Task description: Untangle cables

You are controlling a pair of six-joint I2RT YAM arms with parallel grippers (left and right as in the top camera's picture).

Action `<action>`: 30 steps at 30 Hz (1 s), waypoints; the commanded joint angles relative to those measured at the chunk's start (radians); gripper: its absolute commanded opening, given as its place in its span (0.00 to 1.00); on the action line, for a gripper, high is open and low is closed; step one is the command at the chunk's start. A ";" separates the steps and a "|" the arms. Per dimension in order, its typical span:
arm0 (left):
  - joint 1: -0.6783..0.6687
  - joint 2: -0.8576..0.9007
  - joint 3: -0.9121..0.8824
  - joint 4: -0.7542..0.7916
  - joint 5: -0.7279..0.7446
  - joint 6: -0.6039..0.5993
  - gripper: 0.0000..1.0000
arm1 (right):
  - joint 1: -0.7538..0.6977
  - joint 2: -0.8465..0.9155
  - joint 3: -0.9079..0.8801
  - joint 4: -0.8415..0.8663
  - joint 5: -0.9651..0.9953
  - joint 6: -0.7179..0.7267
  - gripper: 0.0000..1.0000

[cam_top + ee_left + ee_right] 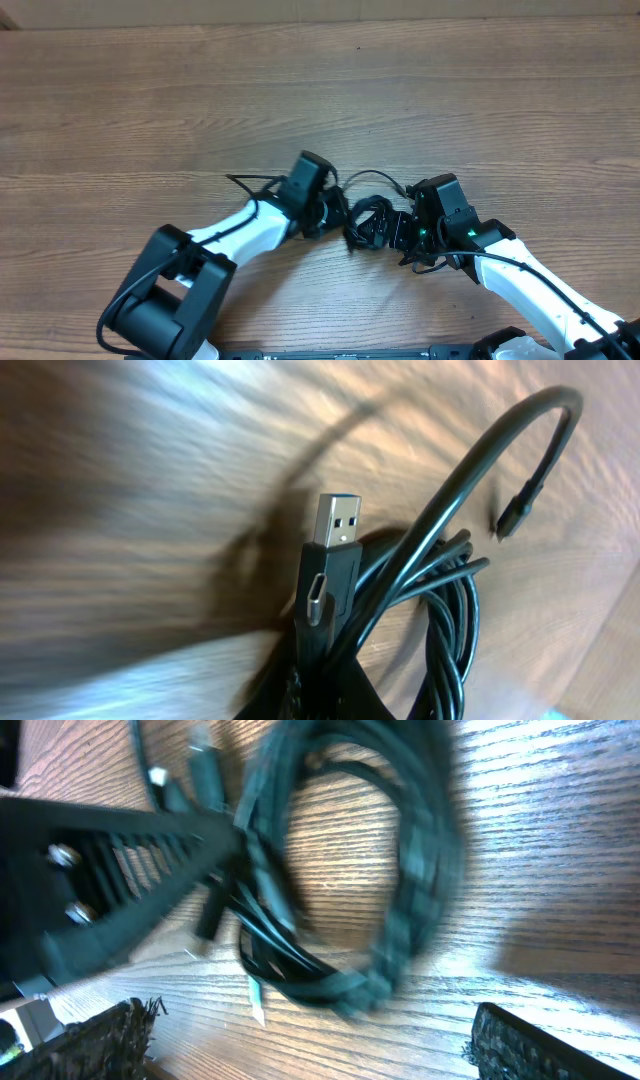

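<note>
1 bundle, black cables: left end effector clamps its 9 o'clock side; right end effector, 3 o'clock, wide.

Black cables — tangled coil held just above table, silver USB plug sticking out.

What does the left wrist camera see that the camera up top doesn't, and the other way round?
Only the left wrist camera shows a silver USB plug up close and a small plug on a curved end. Only the overhead camera shows the left gripper and right gripper on either side of the cables. Both show those black cables bundled above the wooden table.
</note>
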 commanded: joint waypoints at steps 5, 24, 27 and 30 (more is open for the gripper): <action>0.098 -0.072 -0.002 -0.053 -0.025 0.082 0.04 | 0.000 -0.010 0.012 0.006 -0.005 0.003 1.00; 0.127 -0.085 -0.002 -0.098 -0.032 0.185 0.04 | 0.000 -0.010 0.012 0.006 -0.005 0.003 1.00; 0.151 -0.105 -0.002 -0.130 -0.034 0.216 0.04 | 0.000 -0.010 0.012 0.006 -0.005 0.003 1.00; 0.180 -0.135 -0.002 -0.161 -0.034 0.248 0.04 | 0.000 -0.010 0.012 0.006 -0.005 0.003 1.00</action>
